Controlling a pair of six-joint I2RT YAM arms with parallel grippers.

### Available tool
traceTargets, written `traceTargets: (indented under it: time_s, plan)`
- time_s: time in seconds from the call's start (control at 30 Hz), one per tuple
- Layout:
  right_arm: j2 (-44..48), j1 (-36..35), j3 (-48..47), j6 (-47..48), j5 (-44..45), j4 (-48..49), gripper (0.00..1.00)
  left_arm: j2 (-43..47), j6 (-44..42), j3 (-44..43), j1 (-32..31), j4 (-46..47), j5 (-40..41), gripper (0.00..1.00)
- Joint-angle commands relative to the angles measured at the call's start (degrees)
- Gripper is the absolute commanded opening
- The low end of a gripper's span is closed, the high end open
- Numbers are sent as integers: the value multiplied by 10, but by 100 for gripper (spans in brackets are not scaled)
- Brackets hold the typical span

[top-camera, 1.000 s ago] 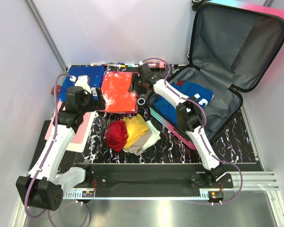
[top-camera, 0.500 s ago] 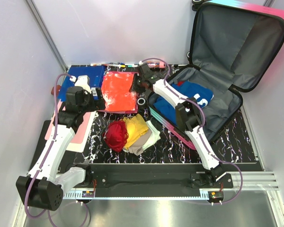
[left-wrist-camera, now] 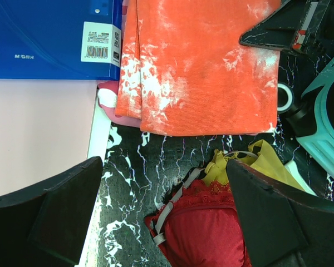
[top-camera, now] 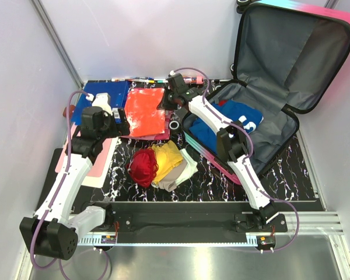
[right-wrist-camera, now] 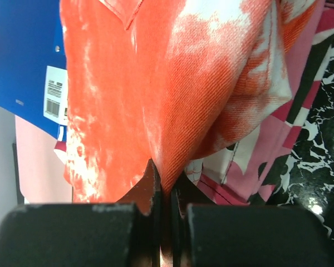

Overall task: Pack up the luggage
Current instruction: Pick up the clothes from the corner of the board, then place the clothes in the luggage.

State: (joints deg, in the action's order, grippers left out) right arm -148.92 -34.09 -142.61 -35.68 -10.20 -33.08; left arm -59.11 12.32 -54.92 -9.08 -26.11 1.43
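Marble tabletop (top-camera: 291, 169): R gripper (right-wrist-camera: 164, 186) clamps orange tie-dye garment (top-camera: 144, 111) beside luggage (top-camera: 274, 137), L gripper (left-wrist-camera: 164, 189) agape; nxt, lift it into luggage.

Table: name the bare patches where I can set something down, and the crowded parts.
Bare marble table runs between the clothes pile and the arm bases, and near-right of the luggage. Crowded: back left, with blue folder and orange cloth.

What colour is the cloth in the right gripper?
The folded fabric garment in the right gripper is orange with white blotches; the right wrist view shows it best.
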Motion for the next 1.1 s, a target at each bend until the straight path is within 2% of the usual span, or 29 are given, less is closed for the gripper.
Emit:
traceTargets:
  time_s: [0.0,0.2,0.63,0.73,0.87,1.07]
  plan:
    - [66,-11,-43,-24,-21,90,0,3,3,-6,-3,17,-11,99]
    - [100,-12,-42,-24,-8,95,0,3,2,-6,-2,17,-11,99]
    - [274,10,141,-2,32,155,0,11,0,-6,-2,17,-11,99]
    - [317,32,199,2,33,166,0,13,0,-6,-3,17,-10,99]
    - [389,78,341,3,46,222,0,14,0,-7,-2,17,-10,99]
    - [463,185,461,9,44,239,0,10,1,-5,-2,17,-11,99]
